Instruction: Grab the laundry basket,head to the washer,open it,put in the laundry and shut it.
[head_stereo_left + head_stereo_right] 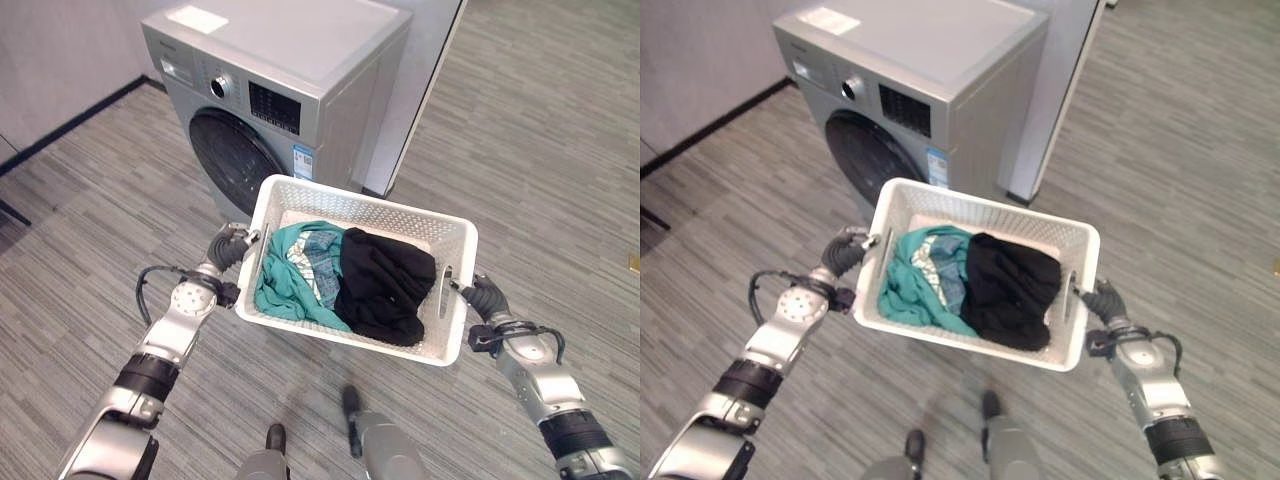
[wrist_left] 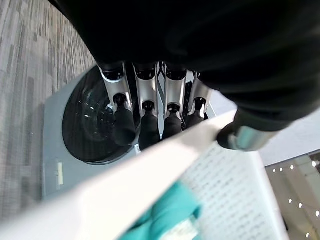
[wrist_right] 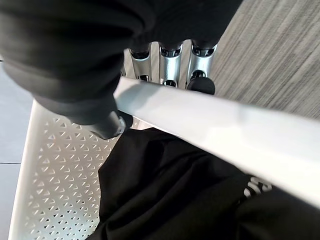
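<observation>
the white laundry basket [image 1: 452, 240] is carried off the floor between both hands, right in front of the silver washer [image 1: 330, 75], whose round dark door [image 1: 232, 160] is shut. in the basket lie a teal garment [image 1: 285, 275], a pale patterned piece [image 1: 315, 255] and a black garment [image 1: 385, 280]. the left hand [image 1: 228, 247] grips the basket's left end: in its wrist view the fingers [image 2: 145, 105] curl over the rim from outside and the thumb [image 2: 240, 137] presses from inside. the right hand [image 1: 487, 297] does the same on the right end, fingers [image 3: 170, 65] hooked over the rim and thumb [image 3: 110, 125] on the inner side, next to the black garment.

what could go wrong, as i judge it: both hands are taken up, so the door cannot be opened until the basket is set down or one hand lets go. if one hand lets go while the basket is in the air, it would likely tip and spill the clothes onto the grey floor [image 1: 80, 200]. the basket's far rim is near the washer front, so a step forward could knock it against the door. each grip is on the rim only, so a jolt could let it slip.

writing: there is a white sheet [image 1: 197, 18] on the washer's top, a dark display panel [image 1: 274, 108] and a small blue-and-white sticker [image 1: 303, 162] on the front; none of the print on them can be read from here
</observation>
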